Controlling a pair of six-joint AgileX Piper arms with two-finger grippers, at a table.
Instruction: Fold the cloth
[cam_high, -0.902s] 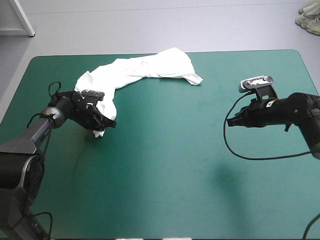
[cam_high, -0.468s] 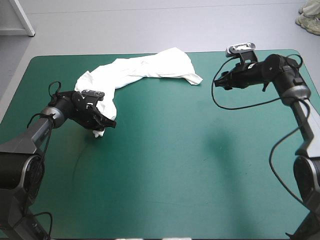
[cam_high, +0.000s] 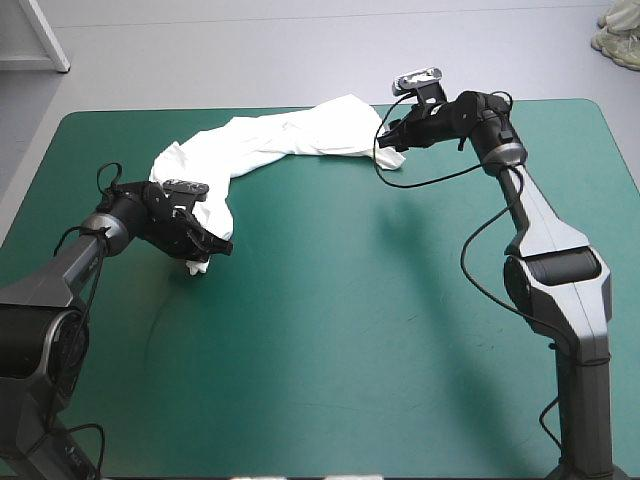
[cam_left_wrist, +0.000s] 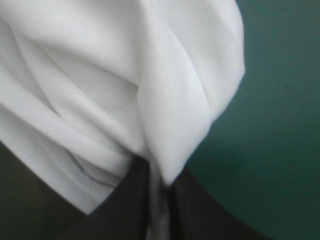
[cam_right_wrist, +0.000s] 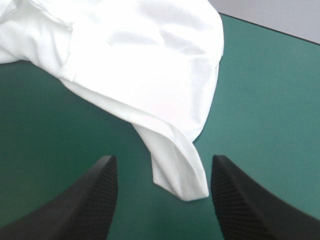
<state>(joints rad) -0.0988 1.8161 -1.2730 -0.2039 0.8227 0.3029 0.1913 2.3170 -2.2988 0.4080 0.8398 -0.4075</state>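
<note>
t-shirt (cam_high: 290, 140), white, lies in the high view as a long crumpled band on the teal-green desk (cam_high: 330, 330), running from near the left edge toward the middle of the far edge. the left gripper (cam_high: 208, 255) pinches its near-left end; the right gripper (cam_high: 385, 143) is above its far-right end

left wrist view: black fingers all but closed, white folds caught between them

right wrist view: fingers wide apart, a loose t-shirt corner on the desk just ahead, not gripped

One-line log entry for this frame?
task: fold cloth | T-shirt: crumpled strip, unfolded | left claw: shut on its near end | right claw: open, still above its right corner
</note>
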